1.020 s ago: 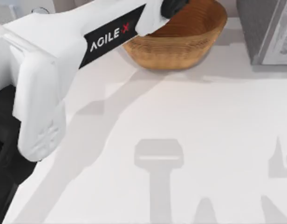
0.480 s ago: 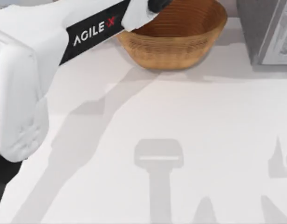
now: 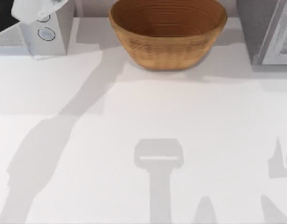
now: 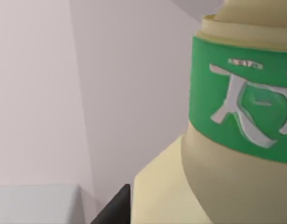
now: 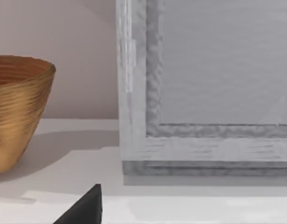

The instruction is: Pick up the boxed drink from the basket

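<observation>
The basket [image 3: 167,32] is a round golden-brown wicker bowl at the back middle of the table, and its ribbed inside shows nothing in it. The basket [image 5: 17,112] also appears in the right wrist view. In the left wrist view the boxed drink [image 4: 227,177] sits very close, pale yellow with a green band bearing white characters. My left gripper [image 4: 181,212] is shut on it, with one dark finger [image 4: 113,210] against its edge. A white part of my left arm [image 3: 38,7] is at the back left corner. A dark part of my right gripper [image 5: 83,210] shows at the bottom of the right wrist view.
A grey appliance with round knobs [image 3: 45,32] stands at the back left. A grey cabinet [image 3: 267,30] stands at the back right, and the same cabinet [image 5: 204,93] rises close in front of the right wrist. Arm shadows lie across the white tabletop [image 3: 204,121].
My left arm has drawn back from over the basket toward the back left corner, uncovering the basket and the grey appliance. Nothing else has moved.
</observation>
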